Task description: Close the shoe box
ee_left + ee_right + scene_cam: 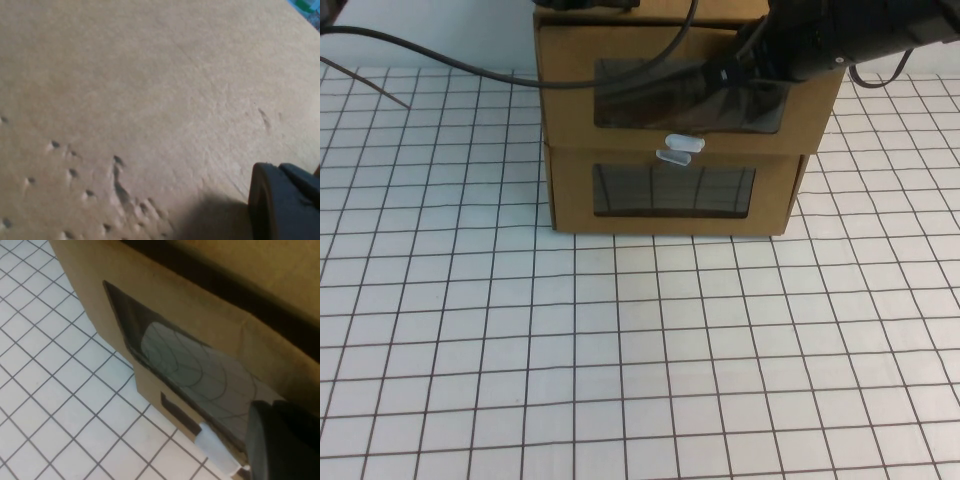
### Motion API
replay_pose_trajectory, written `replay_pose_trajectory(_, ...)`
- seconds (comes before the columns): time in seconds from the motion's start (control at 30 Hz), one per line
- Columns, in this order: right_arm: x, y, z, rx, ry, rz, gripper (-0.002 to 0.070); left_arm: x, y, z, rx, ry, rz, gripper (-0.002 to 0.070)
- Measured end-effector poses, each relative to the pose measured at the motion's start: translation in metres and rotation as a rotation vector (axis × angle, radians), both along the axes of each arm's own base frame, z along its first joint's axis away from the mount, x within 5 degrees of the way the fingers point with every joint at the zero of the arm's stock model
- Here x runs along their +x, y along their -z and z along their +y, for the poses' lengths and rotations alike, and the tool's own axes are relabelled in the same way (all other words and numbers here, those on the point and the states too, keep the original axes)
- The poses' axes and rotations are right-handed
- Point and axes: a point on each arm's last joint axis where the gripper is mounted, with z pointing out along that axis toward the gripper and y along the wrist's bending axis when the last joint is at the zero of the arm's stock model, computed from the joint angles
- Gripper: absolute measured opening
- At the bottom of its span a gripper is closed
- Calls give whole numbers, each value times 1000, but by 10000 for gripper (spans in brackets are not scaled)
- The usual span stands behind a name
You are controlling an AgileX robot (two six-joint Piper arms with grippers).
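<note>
Two windowed brown cardboard boxes stand stacked at the back of the table. The upper one is the shoe box (570, 70), with its white pull tab (684, 141) at the front's lower edge. Its front stands slightly forward of the box below. My right gripper (720, 72) reaches in from the right and sits against the shoe box's window. The right wrist view shows the gripper (285, 440) beside that window (190, 365) and tab (215, 450), with a dark gap behind the front panel. My left gripper (287, 202) is close over bare cardboard (150, 100); a bit of it shows at the top edge of the high view.
The lower box (570, 190) has its white tab (675, 157) at the front's upper edge, just under the shoe box's tab. A black cable (470, 62) crosses the back left. The white gridded table (640, 360) spreads in front of the boxes.
</note>
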Motion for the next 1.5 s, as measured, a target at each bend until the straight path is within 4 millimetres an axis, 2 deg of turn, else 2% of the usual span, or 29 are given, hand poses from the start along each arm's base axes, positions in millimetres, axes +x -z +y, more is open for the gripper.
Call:
replay_pose_trajectory(0.2, -1, -1, 0, 0, -39, -14, -14, -1, -2, 0, -1, 0, -4, -5)
replay_pose_trajectory(0.37, -9, -15, 7, 53, -135, -90, -14, -7, -11, 3, 26, 10, -41, -5)
replay_pose_trajectory(0.6, -20, -27, 25, 147, -191, -121, -14, -32, -62, 11, -1, 8, -189, -5)
replay_pose_trajectory(0.7, -16, -24, 26, 159, -170, -125, -14, -38, -71, 13, -3, 5, -215, -5)
replay_pose_trajectory(0.97, 3, -9, 30, 193, -75, -141, -14, -36, -69, 20, 28, -9, -217, -5)
replay_pose_trajectory(1.23, 0, -7, 32, 189, -110, -119, -14, -38, -66, 20, 52, 19, -187, -5)
replay_pose_trajectory(1.33, -10, -15, 30, 156, -160, -115, -14, -43, -68, 22, 71, 36, -174, -5)
replay_pose_trajectory(1.4, -20, -26, 27, 132, -178, -123, -14, -54, -77, 25, 83, 40, -173, -5)
replay_pose_trajectory(1.5, -42, -56, 14, 69, -152, -179, -14, -76, -96, 32, 110, 40, -195, -5)
